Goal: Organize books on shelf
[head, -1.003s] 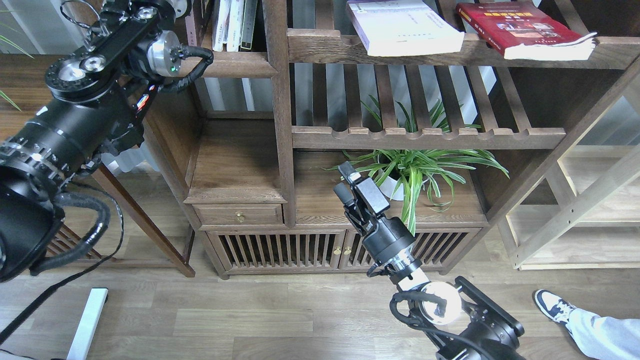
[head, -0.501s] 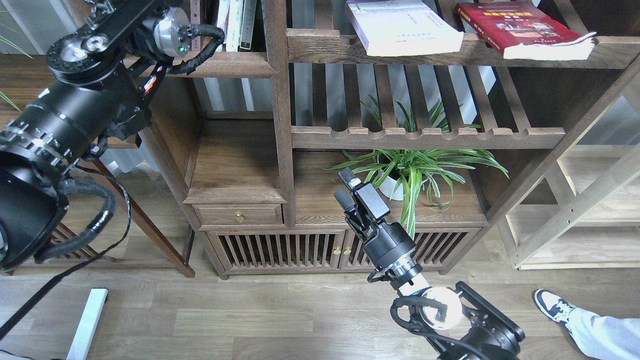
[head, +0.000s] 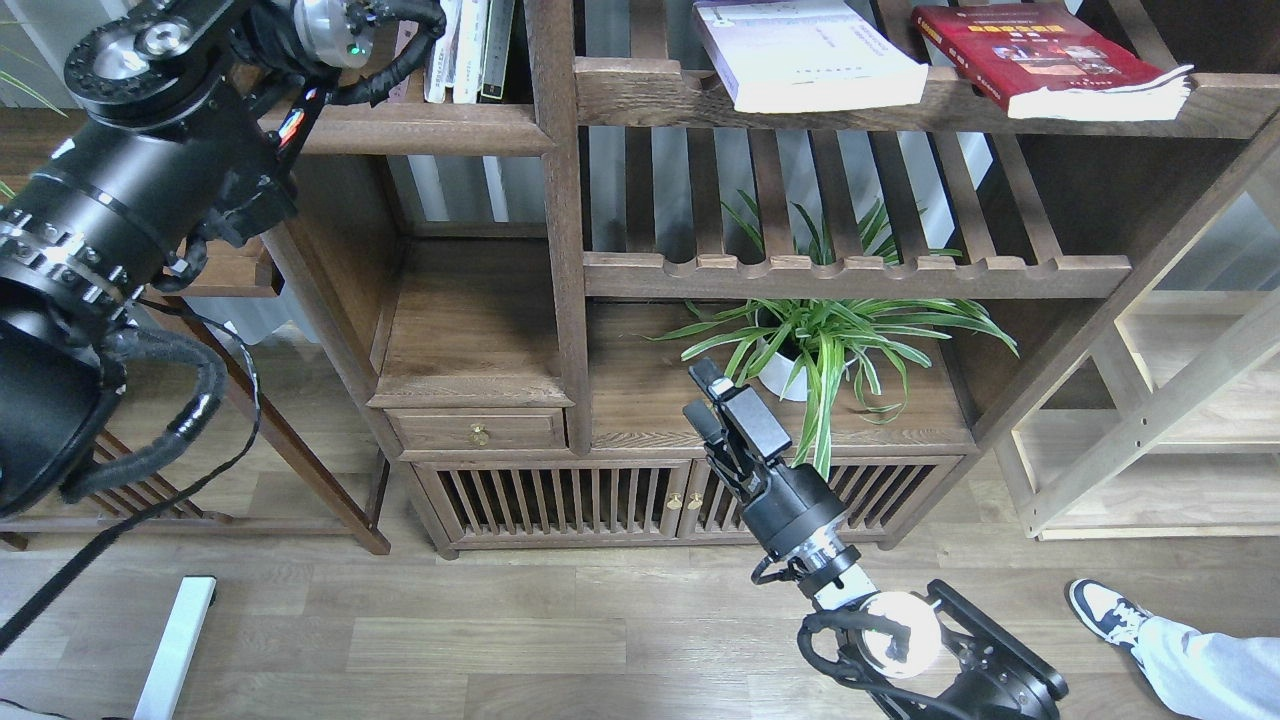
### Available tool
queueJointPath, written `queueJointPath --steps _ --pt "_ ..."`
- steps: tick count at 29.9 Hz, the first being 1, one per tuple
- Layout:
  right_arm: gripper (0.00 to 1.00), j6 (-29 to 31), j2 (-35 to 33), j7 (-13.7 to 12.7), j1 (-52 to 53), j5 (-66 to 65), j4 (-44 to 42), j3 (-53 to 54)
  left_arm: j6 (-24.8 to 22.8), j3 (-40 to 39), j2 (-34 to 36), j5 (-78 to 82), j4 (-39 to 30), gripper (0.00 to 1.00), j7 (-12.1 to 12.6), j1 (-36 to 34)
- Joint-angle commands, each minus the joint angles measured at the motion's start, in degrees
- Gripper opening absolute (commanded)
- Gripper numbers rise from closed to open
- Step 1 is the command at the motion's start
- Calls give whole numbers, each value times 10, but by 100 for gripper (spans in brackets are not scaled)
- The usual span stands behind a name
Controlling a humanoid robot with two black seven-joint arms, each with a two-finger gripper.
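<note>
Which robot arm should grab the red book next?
Probably the right. Its claw hangs empty by the plant, on the same side as the red book. The left claw is out of view, up by the upright books.

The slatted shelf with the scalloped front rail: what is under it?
Under the slatted shelf a green potted plant in a white pot stands on a solid wooden board. Leaves cover most of the pot, and the slats hide the upper leaves partly.

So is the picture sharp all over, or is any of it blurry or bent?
Head view: mostly sharp, with title print showing on the red book and white book; straight bookcase posts splay outward, wide-lens distortion; soft, even light; a small glare spot on the right arm's shiny joint.
</note>
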Motion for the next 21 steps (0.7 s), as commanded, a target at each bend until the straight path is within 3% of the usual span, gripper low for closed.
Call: queueJointPath --steps 1,8,12,21 --pt "98 0 -1 0 -1 -4 0 -6 -1 0 16 -1 -16 29 -2 1" --pt "98 0 3 0 -1 -12 -1 -7 -39 0 49 -8 -31 29 -4 12" --pt "98 0 5 0 -1 -17 -3 -7 -83 2 60 -30 -33 29 -19 17" --pt "98 0 10 0 2 -30 -3 -23 -112 0 99 -70 -87 29 -37 34"
